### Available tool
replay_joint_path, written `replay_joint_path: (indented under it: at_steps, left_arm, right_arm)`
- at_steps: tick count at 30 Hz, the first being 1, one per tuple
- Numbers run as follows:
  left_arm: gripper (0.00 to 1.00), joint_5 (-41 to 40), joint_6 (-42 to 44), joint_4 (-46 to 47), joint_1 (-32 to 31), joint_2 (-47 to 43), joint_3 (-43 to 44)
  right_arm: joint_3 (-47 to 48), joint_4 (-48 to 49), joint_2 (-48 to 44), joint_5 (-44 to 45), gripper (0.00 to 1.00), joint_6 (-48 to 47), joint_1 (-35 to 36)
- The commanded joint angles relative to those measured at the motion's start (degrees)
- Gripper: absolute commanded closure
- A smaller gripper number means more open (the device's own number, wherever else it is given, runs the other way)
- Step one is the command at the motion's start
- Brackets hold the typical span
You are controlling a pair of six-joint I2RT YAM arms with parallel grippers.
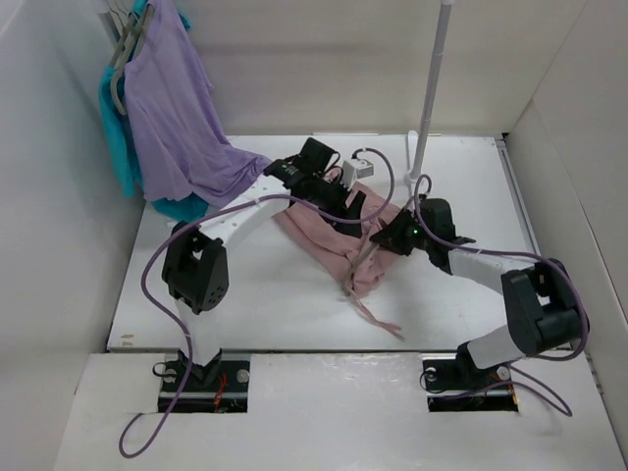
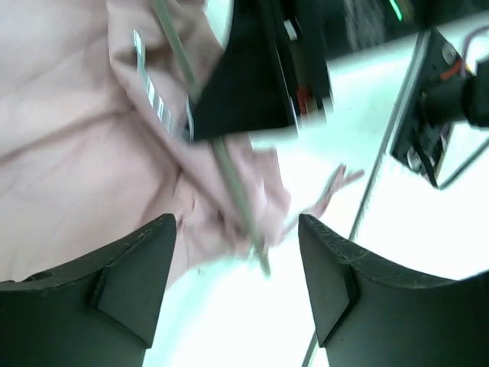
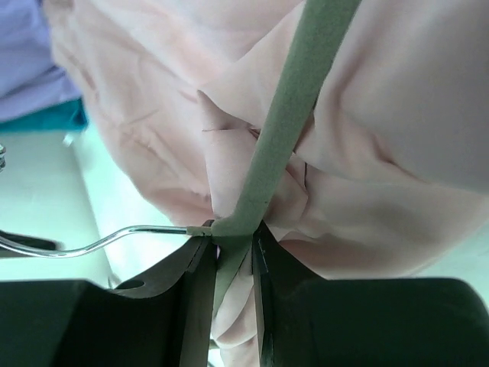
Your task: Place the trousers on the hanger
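Over the trousers (image 1: pixel 324 240), crumpled on the bench (image 1: pixel 255 304), the left jaws stand wide and empty. If they close carelessly, they could pinch cloth and bar together. The right jaws grip the hanger (image 3: pixel 283 130) at its neck, bar against the trousers, and it may twist when lifted. Two shirts (image 1: pixel 177 118) hang left of the trousers; one pair of trousers; one hanger in the right jaws.

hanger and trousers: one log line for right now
left pincer: open over trousers | right pincer: shut on hanger | trousers: bunched on table

No readable text, labels or numbers anywhere.
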Motion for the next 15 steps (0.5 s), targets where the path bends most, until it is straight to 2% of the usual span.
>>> replay_joint_path:
  at_steps: [1, 4, 6, 9, 11, 15]
  left_arm:
    - [0.38, 5.6, 8.3, -7.1, 2.4, -6.6, 0.8]
    - [0.43, 5.0, 9.0, -6.1, 2.4, -8.4, -3.8]
    - [0.47, 3.9, 5.1, -1.2, 2.4, -8.4, -7.5]
    - [0.47, 4.7, -0.8, 5.9, 2.4, -6.9, -12.2]
    - [0.4, 4.7, -3.8, 9.8, 1.8, -3.7, -12.8]
    - [0.36, 5.4, -8.1, 13.5, 1.2, -0.4, -12.8]
  right_arm:
    - [0.3, 7.8, 2.3, -18.9, 1.0, -10.8, -5.0]
    - [3.0, 7.8, 4.7, -28.1, 1.0, -17.2, -5.0]
    - [3.6, 9.2, 5.2, -31.1, 1.0, -19.7, -5.0]
    - [3.6, 11.3, 4.0, -35.6, 1.0, -21.5, -5.0]
    - [3.6, 12.6, 3.3, -37.4, 1.0, -21.5, -5.0]
    - [3.1, 12.6, 2.7, -38.3, 1.0, -21.5, -5.0]
